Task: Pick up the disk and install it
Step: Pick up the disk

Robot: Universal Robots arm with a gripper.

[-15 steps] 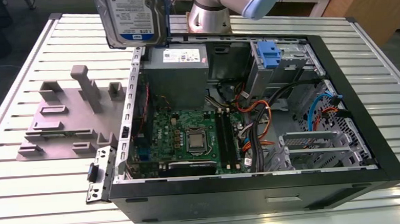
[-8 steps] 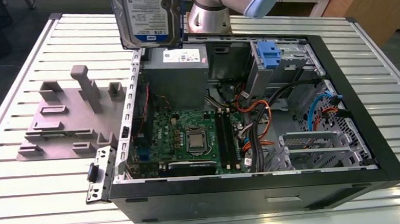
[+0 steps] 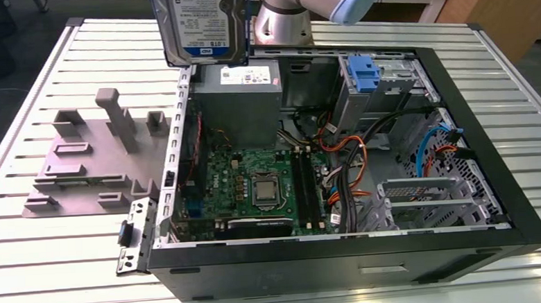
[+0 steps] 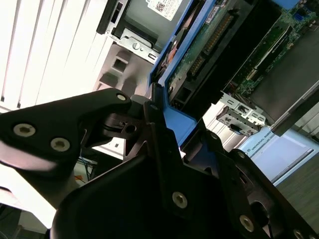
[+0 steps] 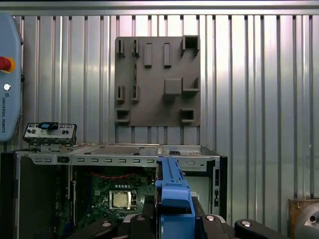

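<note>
— Where's the disk [image 3: 199, 23]?
— In the air, upright, label facing the exterior view. It hangs over the case's [image 3: 351, 265] far corner, above the power supply [image 3: 240, 104].
— And the gripper [image 5: 174, 221]?
— Pinching the disk's blue edge between its black fingers [image 4: 159, 144], as both wrist views show.
— Anything else on the desk [image 3: 55, 274]?
— A grey plate [image 3: 86, 168], beside the case on the exterior view's left.

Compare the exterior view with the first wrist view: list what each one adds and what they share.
The exterior view adds the disk's labelled face, up above the case, and the blue caddy. The first wrist view adds a red button and the disk's blue bracket edge-on. Both share the grey fixture plate and the processor.
</note>
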